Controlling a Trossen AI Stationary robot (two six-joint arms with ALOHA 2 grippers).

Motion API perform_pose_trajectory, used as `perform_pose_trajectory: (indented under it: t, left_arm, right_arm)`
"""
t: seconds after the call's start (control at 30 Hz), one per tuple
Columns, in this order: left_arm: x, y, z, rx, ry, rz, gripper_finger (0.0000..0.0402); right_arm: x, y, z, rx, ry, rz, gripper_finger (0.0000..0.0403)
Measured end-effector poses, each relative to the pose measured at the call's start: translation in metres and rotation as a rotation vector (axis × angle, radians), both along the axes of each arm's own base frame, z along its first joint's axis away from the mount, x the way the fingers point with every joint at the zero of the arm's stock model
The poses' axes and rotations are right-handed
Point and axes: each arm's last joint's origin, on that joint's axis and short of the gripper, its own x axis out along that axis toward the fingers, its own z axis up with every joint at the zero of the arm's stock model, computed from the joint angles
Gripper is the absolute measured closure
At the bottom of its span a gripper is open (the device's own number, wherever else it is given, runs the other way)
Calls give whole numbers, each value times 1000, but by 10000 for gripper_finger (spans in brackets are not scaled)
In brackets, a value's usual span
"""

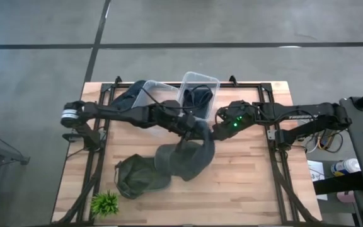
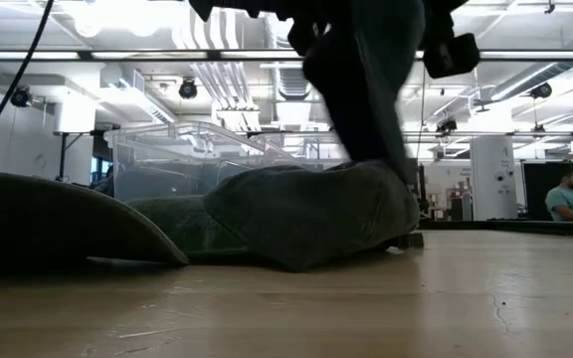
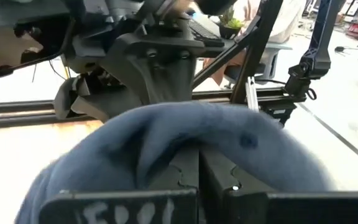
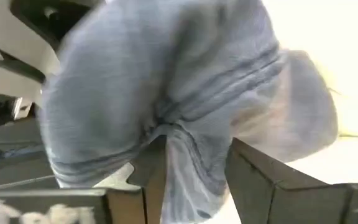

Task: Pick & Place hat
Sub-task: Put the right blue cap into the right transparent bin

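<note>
Grey hat [image 1: 191,154] draped at table [image 1: 251,189] centre, left gripper [image 1: 191,126] clenched on its upper edge, right gripper [image 1: 216,131] close beside the left one, fingers [image 4: 253,168] parted around the cloth, clear bins [image 1: 197,85] at twelve o'clock.

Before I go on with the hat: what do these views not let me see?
- High view: the left end effector tips, hidden under the hat.
- Right wrist view: the hat fills the picture; table below unseen.
- Low view: both arms cut off by the top edge.
- High view: the clear bin contents, dark and too small.
</note>
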Motion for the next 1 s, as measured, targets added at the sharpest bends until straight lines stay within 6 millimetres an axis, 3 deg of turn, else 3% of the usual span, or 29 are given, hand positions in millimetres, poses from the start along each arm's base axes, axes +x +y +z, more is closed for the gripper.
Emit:
perform_pose_trajectory:
  t: [0.2, 0.37, 0.5, 0.67, 0.8, 1.0]
  left_arm:
    - [1, 0, -2, -15, 8, -10, 401]
    - [2, 0, -4, -11, 15, 2, 401]
    - [7, 1, -8, 5, -4, 20, 401]
    - [24, 2, -23, -4, -56, 23, 401]
    - [41, -2, -41, -117, -81, -40, 401]
    - [55, -16, -36, -143, -121, -103, 401]
  right_arm:
    - [5, 3, 2, -16, -55, 41, 256]
    - [-4, 10, -4, -6, 48, 96, 256]
    - [-10, 13, 0, -8, 36, 107, 259]
    - [-23, 13, 9, 19, 32, 65, 259]
    - [-31, 16, 11, 31, 74, 24, 264]
    - [-52, 27, 8, 91, 211, 62, 273]
